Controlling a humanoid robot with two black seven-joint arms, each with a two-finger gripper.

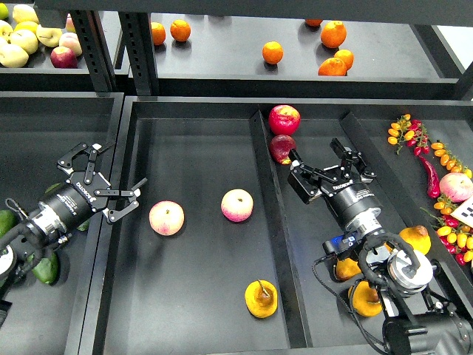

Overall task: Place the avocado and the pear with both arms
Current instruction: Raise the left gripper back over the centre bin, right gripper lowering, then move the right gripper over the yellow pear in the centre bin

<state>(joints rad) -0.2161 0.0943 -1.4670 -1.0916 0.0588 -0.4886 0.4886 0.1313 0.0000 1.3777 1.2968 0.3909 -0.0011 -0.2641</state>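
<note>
A golden pear (261,298) with a brown stem lies at the front of the middle tray (199,310). Dark green avocados (46,269) lie in the left bin, mostly hidden behind my left arm. My left gripper (117,176) is open and empty. It reaches over the divider between the left bin and the middle tray, just left of a peach (166,218). My right gripper (316,157) is open and empty in the right tray, beside a dark red apple (281,149).
A second peach (237,205) lies mid-tray. A red apple (284,118) sits at the back. More golden pears (367,298) lie under my right arm. Chillies and small tomatoes (443,211) fill the far right. Oranges (273,52) sit on the upper shelf.
</note>
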